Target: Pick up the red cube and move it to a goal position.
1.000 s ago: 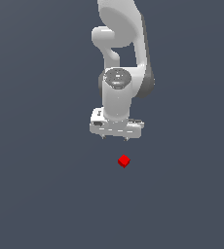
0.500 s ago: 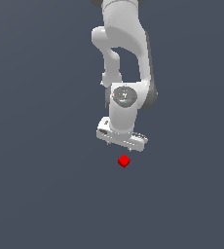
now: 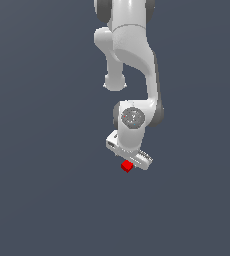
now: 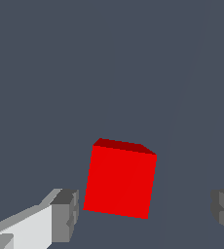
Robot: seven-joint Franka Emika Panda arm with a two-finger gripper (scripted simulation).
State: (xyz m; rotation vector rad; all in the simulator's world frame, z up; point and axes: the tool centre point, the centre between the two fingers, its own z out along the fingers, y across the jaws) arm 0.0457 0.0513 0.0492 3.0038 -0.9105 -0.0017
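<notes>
Gripper (image 4: pixel 143 214) gapes around red cube (image 4: pixel 120 181), pads not touching.

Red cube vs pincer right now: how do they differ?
Colour: the red cube is bright red; the pincer is white with grey fingertips. Width: the cube is narrower than the pincer's open gap. Shape: the cube is one plain block; the pincer has two spread fingers. Both have flat faces.
</notes>
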